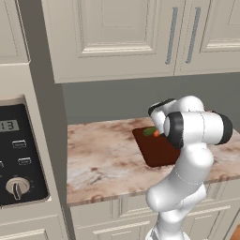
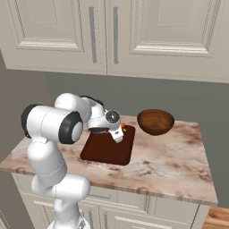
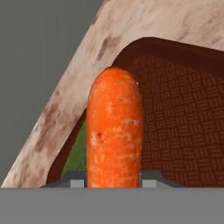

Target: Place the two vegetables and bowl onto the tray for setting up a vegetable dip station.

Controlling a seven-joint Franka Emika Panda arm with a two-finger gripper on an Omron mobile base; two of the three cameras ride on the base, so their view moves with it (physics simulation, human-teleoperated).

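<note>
Gripping the carrot between its jaws, the gripper hangs over the far corner of the tray. A cucumber already lies in that corner, just beside and below the gripper. The bowl waits on the surface, well off to the gripper's right. Stiff, light and tapered, the carrot may slip; mid-body holds best.
</note>
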